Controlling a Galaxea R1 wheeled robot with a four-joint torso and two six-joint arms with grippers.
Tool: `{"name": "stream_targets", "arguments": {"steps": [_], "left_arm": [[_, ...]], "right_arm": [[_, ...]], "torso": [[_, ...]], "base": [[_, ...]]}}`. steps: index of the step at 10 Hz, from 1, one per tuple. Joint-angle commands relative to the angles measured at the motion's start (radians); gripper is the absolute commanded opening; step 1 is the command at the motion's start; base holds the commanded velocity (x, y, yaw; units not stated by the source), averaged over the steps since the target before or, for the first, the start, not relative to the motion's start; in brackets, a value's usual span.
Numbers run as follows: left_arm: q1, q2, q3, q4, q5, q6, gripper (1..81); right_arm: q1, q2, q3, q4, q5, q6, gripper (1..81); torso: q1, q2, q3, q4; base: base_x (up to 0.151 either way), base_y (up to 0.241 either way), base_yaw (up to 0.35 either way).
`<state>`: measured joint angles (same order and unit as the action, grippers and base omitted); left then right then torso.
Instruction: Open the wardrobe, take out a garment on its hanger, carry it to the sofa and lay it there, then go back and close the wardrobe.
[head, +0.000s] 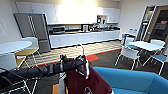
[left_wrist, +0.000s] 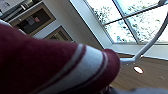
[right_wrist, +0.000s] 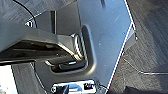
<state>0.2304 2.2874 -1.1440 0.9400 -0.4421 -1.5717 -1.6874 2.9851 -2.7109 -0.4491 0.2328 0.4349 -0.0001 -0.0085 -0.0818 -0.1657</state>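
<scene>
Facing a bright kitchen with white cabinets (head: 75, 11) and a steel fridge (head: 37, 27), the robot stands at the edge of the blue sofa (head: 135, 81), whose rounded back fills the lower right of the head view. White chairs (head: 128, 53) and a pale table (head: 146, 45) sit well apart beyond it, on dark carpet.

The left arm (head: 32, 72) reaches in across the lower left of the head view and carries the load. The dark red jacket (head: 87, 83) hangs from it just beside the sofa's near end, not yet over the seat. In the left wrist view its striped collar or cuff (left_wrist: 82, 67) bulges close to the lens.

The white hanger (head: 83, 58) rises through the jacket's neck, its hook standing above the arm; one thin limb of it crosses the left wrist view (left_wrist: 150, 42). The left gripper (head: 81, 62) appears clamped on the hanger near the neck, though the fingers themselves are hard to make out. Whether the right gripper's fingers are apart or together cannot be told.

The risk I see: the jacket swings on a slim hanger, so a quick turn could slide it off one shoulder, or the hem could snag the sofa back and drag the hanger out of the grip.
</scene>
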Motion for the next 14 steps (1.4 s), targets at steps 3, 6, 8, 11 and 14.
{"name": "stream_targets", "arguments": {"steps": [3, 6, 8, 11, 14], "left_arm": [[-0.176, -0.011, 0.040, -0.018, -0.056, 0.009, 1.0], [-0.174, -0.012, 0.041, -0.018, -0.056, 0.009, 1.0], [-0.174, -0.017, 0.046, -0.017, -0.056, 0.009, 1.0], [-0.174, -0.017, 0.049, -0.010, -0.058, 0.007, 1.0], [-0.174, -0.029, 0.049, -0.010, -0.076, 0.007, 1.0]], "right_arm": [[0.018, 0.001, 0.000, 0.001, -0.052, 0.001, 81.1], [0.016, 0.001, 0.000, 0.001, -0.044, 0.001, 81.1], [0.015, 0.005, 0.000, 0.001, -0.043, -0.002, 81.1], [0.016, 0.007, 0.000, -0.003, -0.041, -0.002, 81.1], [0.018, 0.007, -0.001, 0.000, -0.041, -0.002, 81.1]], "torso": [[0.000, 0.000, 0.000, 0.000], [0.000, 0.000, 0.000, 0.000], [0.000, 0.000, 0.000, 0.000], [0.000, 0.000, -0.099, 0.000], [0.000, 0.000, -0.094, 0.000]], "base": [[0.000, 0.000, -0.303], [0.000, 0.000, -0.303], [0.000, 0.000, -0.303], [0.000, 0.000, -0.303], [0.000, 0.000, -0.303]]}}
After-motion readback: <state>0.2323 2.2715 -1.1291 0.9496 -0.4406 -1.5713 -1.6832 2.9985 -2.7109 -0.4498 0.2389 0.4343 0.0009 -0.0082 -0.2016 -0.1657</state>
